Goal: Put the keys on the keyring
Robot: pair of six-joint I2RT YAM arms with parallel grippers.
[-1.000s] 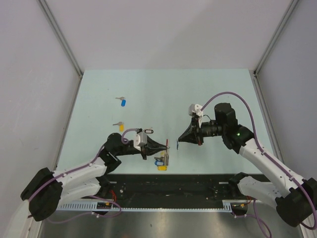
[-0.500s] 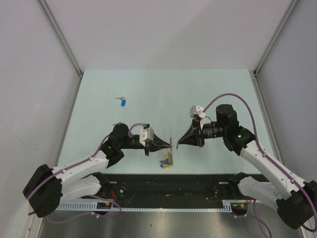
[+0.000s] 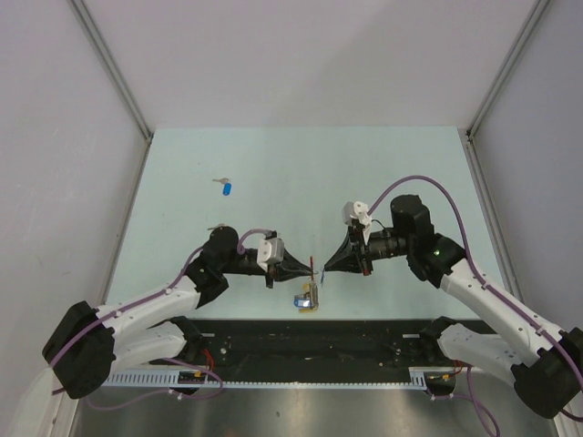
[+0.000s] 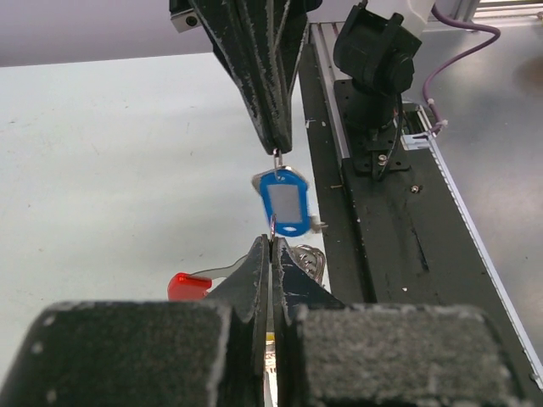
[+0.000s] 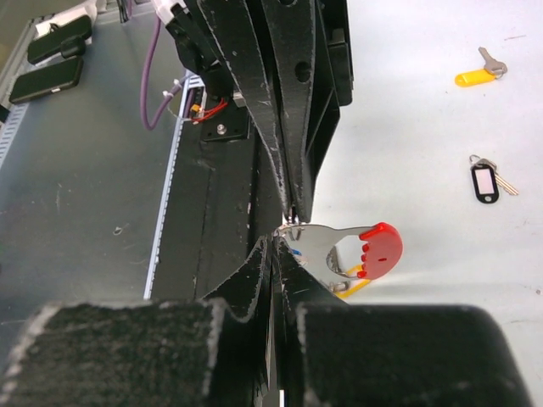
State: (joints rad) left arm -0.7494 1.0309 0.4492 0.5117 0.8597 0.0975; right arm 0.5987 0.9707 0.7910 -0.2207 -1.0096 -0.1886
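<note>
While my left pincer [image 4: 270, 250] clamped keyring [image 5: 380, 246], right pincer [image 5: 273, 250] pinched blue-tagged key [image 4: 284, 202]: threading step. Next needed key loop aligned with ring opening.

Keyring [image 5: 322, 239] blocks gap btw fingers [image 5: 246, 275]; sides free.

I see the keyring [image 5: 379, 250], silver with a thick red arc, held in the air over the near edge of the table [image 3: 364, 173]; a blue-tagged key [image 4: 282, 202] hangs just beside it; a loose blue key [image 3: 225, 188] and a yellow key [image 5: 475, 76] lie flat, well apart, farther left.
</note>
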